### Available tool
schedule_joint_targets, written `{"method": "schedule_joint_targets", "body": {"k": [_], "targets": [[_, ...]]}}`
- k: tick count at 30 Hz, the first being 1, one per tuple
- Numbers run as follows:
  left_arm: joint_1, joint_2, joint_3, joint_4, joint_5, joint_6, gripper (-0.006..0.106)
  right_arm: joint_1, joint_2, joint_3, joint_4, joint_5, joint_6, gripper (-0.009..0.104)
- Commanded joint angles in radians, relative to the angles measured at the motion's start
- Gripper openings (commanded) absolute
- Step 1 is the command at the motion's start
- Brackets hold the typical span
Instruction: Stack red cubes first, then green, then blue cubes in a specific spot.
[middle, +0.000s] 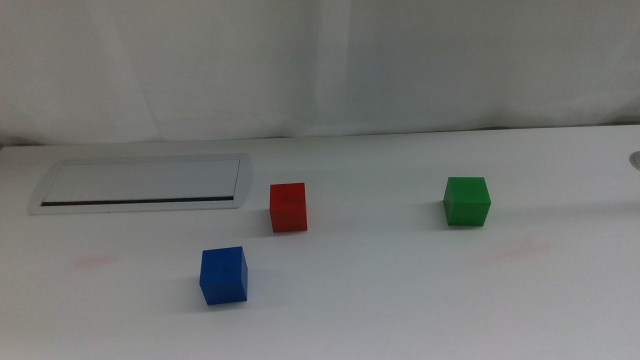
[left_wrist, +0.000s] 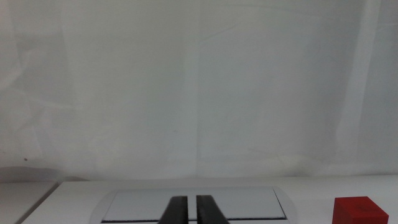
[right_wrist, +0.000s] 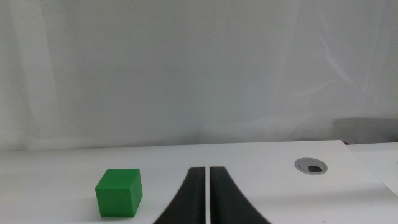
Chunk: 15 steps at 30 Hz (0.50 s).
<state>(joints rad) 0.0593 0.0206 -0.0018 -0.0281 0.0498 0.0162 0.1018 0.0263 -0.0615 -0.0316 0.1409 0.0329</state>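
On the white counter (middle: 400, 300) three cubes sit apart from each other, and none is stacked yet. The red cube (middle: 288, 207) sits near the middle, just beside the end of a flat grey-rimmed panel (middle: 140, 184). The blue cube (middle: 222, 275) sits nearer the front and a bit to the left of the red one. The green cube (middle: 467, 201) sits well off to the right.

Neither arm shows in the middle view, so both look like they are waiting. The left gripper (left_wrist: 187, 211) has its two dark jaws almost together, with only a thin gap, and holds nothing. It faces the panel, with the red cube off to one side. The right gripper (right_wrist: 206, 196) also has its jaws nearly together and holds nothing. The green cube sits near it, and a small round hole (right_wrist: 310, 165) shows in the counter.

I think the job has not begun. All three cubes need moving: red first, then green, then blue on top.
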Motion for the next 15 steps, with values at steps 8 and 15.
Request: {"method": "schedule_joint_targets", "body": {"k": [8,15], "targets": [[0.001,0.002,0.027,-0.012,-0.023,-0.095,0.018,-0.003,-0.004,0.007,0.057,-0.001,-0.005,0.011],[0.001,0.002,0.027,-0.013,-0.038,-0.17,0.092,-0.003,-0.004,0.007,0.178,-0.057,0.018,0.103]]}}
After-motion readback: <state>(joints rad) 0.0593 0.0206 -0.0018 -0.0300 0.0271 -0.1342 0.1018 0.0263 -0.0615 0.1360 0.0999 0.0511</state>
